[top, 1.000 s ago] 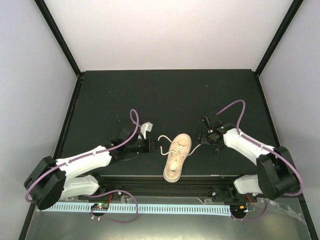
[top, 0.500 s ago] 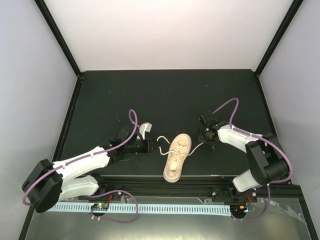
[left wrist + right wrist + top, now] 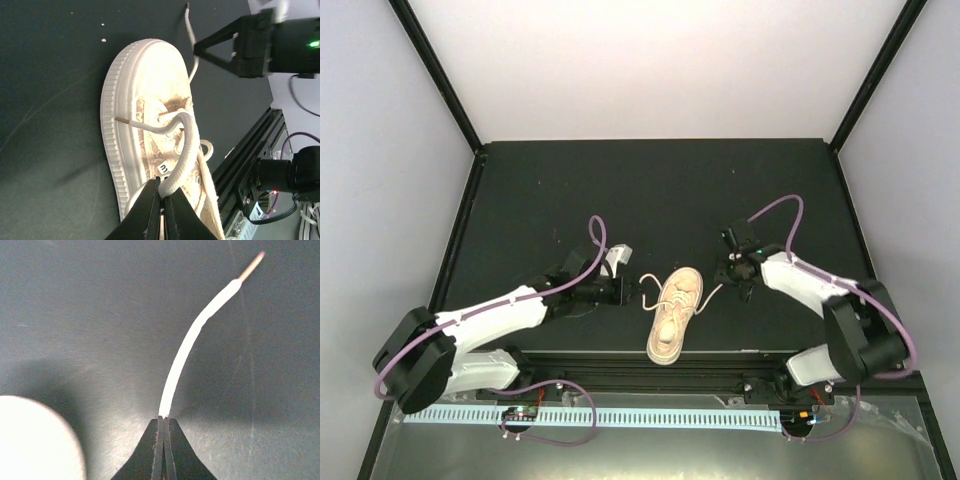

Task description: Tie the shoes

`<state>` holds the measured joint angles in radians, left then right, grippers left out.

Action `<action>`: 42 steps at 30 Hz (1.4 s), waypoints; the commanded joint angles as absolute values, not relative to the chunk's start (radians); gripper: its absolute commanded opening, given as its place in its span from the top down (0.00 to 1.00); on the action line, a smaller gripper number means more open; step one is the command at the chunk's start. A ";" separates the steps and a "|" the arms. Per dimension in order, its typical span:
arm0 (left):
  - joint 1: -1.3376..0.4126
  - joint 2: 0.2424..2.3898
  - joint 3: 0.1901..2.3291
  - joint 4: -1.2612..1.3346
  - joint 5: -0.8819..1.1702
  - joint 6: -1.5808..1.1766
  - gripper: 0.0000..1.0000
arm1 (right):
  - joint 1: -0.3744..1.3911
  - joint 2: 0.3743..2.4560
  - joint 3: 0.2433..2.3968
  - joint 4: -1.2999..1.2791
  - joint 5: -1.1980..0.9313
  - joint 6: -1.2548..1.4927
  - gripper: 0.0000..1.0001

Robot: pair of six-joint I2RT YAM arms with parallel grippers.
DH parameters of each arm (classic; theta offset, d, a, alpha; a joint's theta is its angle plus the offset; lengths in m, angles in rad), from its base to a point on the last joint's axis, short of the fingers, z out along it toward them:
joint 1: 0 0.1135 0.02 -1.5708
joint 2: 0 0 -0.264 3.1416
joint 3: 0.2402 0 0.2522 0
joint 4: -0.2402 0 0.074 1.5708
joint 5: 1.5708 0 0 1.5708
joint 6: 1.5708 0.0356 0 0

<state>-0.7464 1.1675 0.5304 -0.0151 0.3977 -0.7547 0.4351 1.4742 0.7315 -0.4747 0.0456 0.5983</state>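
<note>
A matte black table (image 3: pixel 650 190) stands between pale walls (image 3: pixel 650 60). The tag (image 3: pixel 161 168) on the sneaker (image 3: pixel 670 318) bears a single character. The left arm (image 3: pixel 490 320) stretches low, its left gripper (image 3: pixel 161 194) pinched tight on a lace loop (image 3: pixel 182 150). The sneaker lies at the near edge, toe pointing away. The right arm (image 3: pixel 810 285) is bent, its right gripper (image 3: pixel 163 421) clamped on a lace end (image 3: pixel 195 340).

The shoe (image 3: pixel 150 120) is running off the left wrist view's bottom edge, its heel cut away. The lace (image 3: pixel 192 347) is disappearing between the right gripper's (image 3: pixel 163 424) pinched fingers; beside them the shoe is glaring as a shapeless blur.
</note>
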 commanded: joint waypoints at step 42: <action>-0.792 1.602 1.050 -0.100 0.804 -0.432 0.88 | 0.440 0.994 0.906 -0.275 -0.481 0.478 0.98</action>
<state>-0.7795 1.5841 1.0004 -0.1081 0.7639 -0.4538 0.4370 0.9905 0.8913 -0.3119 -0.4591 0.4911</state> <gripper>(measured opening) 0.108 0.026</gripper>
